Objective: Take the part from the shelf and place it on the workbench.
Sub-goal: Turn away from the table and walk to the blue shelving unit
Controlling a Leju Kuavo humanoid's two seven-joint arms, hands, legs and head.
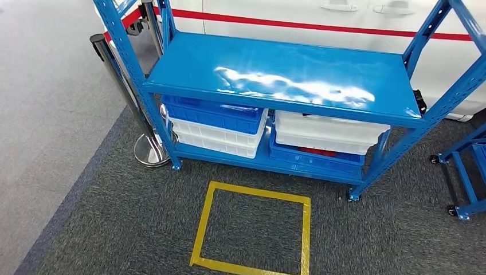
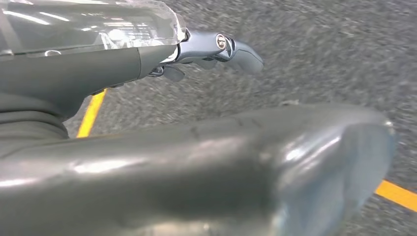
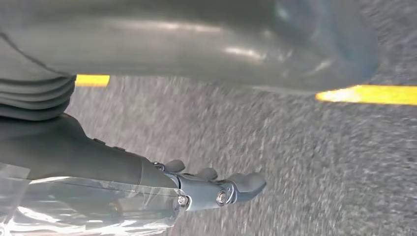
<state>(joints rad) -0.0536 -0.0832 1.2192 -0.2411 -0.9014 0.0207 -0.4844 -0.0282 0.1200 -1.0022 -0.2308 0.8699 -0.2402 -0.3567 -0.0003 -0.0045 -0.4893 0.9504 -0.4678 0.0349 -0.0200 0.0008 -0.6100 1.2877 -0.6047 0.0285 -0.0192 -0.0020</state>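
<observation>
- Left hand [image 2: 113,66] hanging over dark carpet [image 1: 114,229], fingers [image 2: 241,54] stretched out straight and well apart from the thumb, nothing between them.
- Right hand [image 3: 113,162] likewise low over the carpet, fingers [image 3: 246,184] extended, thumb spread away, holding nothing.
- Clear glossy sheet covering each wrist, short of the fingers; cannot tell what it is.
- No sure sight of the part: something red [image 1: 321,151] peeking from a bin on the bottom level of the shelf [image 1: 286,74], too hidden to identify.
- Both hands well apart from the shelf, down beside yellow tape lines on the floor.
- Blue metal shelf straight ahead in the head view, its middle board glossy with a bright glare patch.
- On the bottom level, left: blue bin [image 1: 212,112] stacked on a white bin [image 1: 215,137].
- On the bottom level, right: a second white bin [image 1: 326,132] stacked on a second blue bin [image 1: 309,157], the red thing showing at the lower bin's rim.
- Yellow tape square [image 1: 252,229] on the carpet just in front of the shelf.
- Lighter grey floor [image 1: 46,114] to the left of the carpet.
- Chrome post [image 1: 123,91] with a round base, just beside the shelf's left front leg.
- White car [image 1: 286,17] with a red stripe close behind the shelf.
- Blue wheeled frame [image 1: 467,177] at the right edge, near the shelf's right leg.
</observation>
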